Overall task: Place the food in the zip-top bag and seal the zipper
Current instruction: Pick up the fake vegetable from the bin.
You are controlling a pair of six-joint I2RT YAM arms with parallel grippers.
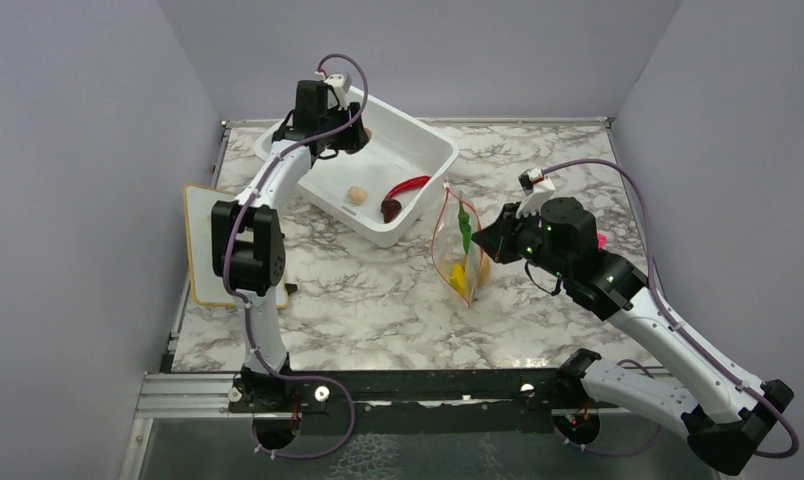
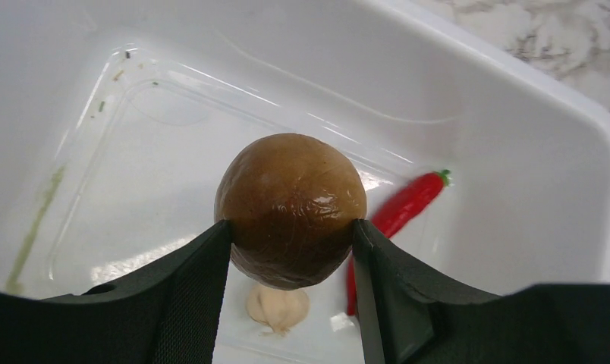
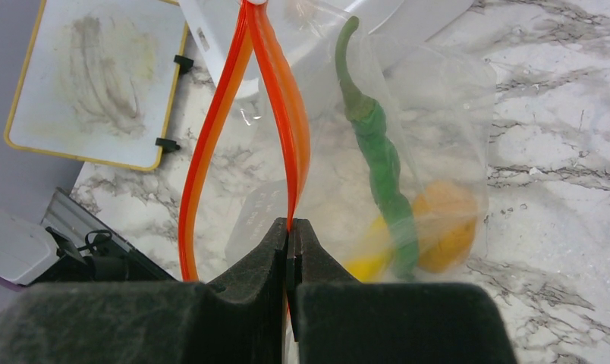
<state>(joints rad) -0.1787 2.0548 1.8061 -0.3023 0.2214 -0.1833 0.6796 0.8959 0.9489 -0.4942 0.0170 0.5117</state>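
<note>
Marble table point(image 1: 358, 300): left arm point(image 1: 278, 185) stretched over tub point(image 1: 423, 195), left fingers point(image 2: 188, 303) clamp brown ball point(image 2: 290, 208); right fingers point(image 3: 249, 296) pinch zipper point(image 3: 296, 144).

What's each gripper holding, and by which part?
The left gripper clamps the brown ball by its opposite sides. The right gripper pinches the zip-top bag by one side of its zipper.

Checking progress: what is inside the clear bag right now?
Inside the bag: green pod, orange fruit, and a yellow piece partly covered by the right hand.
</note>
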